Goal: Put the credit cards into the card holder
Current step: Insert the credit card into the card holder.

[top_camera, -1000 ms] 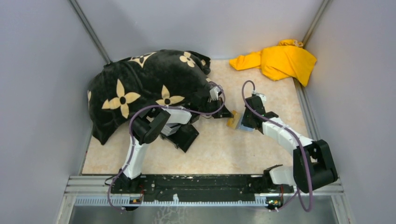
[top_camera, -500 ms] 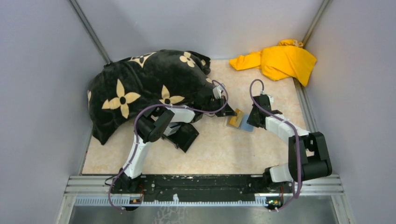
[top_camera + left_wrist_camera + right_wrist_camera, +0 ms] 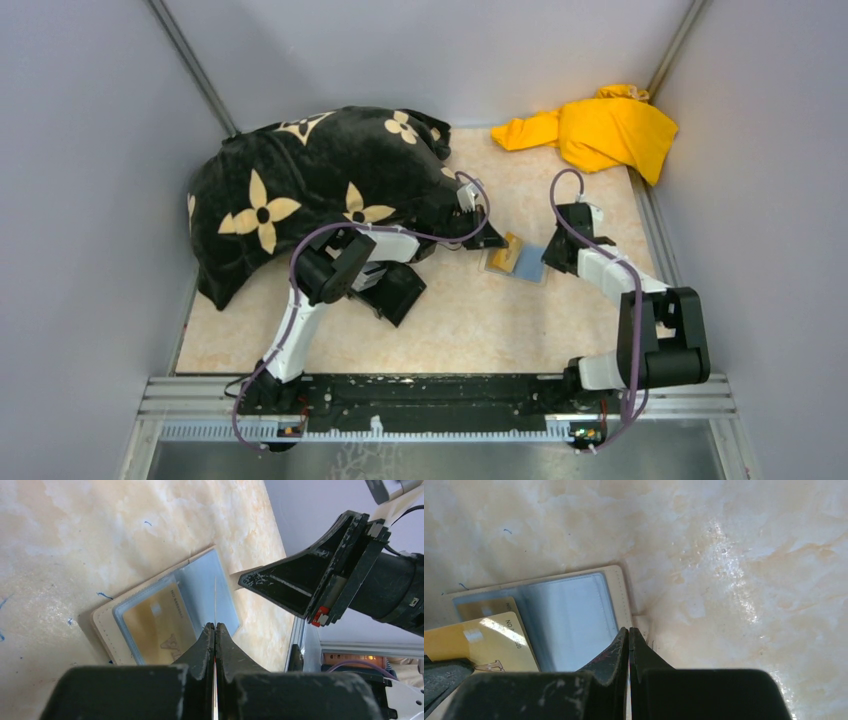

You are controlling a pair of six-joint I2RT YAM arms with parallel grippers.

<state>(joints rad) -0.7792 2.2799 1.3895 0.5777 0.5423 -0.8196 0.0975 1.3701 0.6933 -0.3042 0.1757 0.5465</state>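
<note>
— Reading anything on the gold-orange cards (image 3: pixel 489 640)?
— Print's too small. One lies beside the empty light blue pocket of the open card holder (image 3: pixel 620 592), between left gripper (image 3: pixel 215 626) and right gripper (image 3: pixel 628 630), both pinched shut, the left one on the other card.

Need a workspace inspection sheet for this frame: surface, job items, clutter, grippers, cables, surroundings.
Surface: beige marbled tabletop, a few faint blue marks.
Job's things: tan folding card holder lies open and flat; gold-orange card partly in one clear pocket; the other window an empty light blue pocket.
Clutter: black cushion with beige flowers far left; crumpled yellow cloth far right corner; black boxy object partly under the left arm.
Grippers: left gripper shut, tips over the holder; right gripper shut, tips at its clasp edge; left holds a second gold-orange card, right has no clear grip on anything.
Cables: purple cables loop along both arms; no snag seen.
Surroundings: grey walls; metal rail at near edge.
</note>
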